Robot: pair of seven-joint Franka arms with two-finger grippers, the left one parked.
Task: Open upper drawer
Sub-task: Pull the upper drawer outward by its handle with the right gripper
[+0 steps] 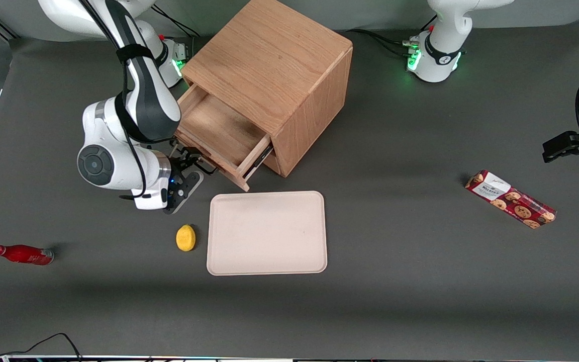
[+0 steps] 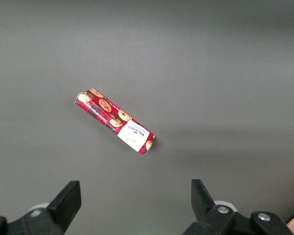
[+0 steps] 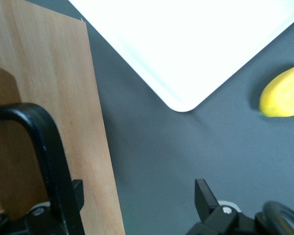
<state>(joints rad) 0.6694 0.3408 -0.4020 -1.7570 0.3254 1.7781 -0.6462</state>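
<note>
drawer (image 1: 221, 131): pulled well out, left end of near edge hidden under the gripper
handle (image 3: 44, 147): only partly seen
gripper (image 1: 187, 168): fingers spread, astride the handle, not clamping it

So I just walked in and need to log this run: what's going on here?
The right arm is working on the upper drawer of the oak cabinet. The drawer is pulled well out, its inside showing and apparently empty. The pincer is at the drawer's front, open, with the black bar handle between its fingers rather than clamped. Nearer the front camera lie a pale tray and a lemon, both untouched.
</note>
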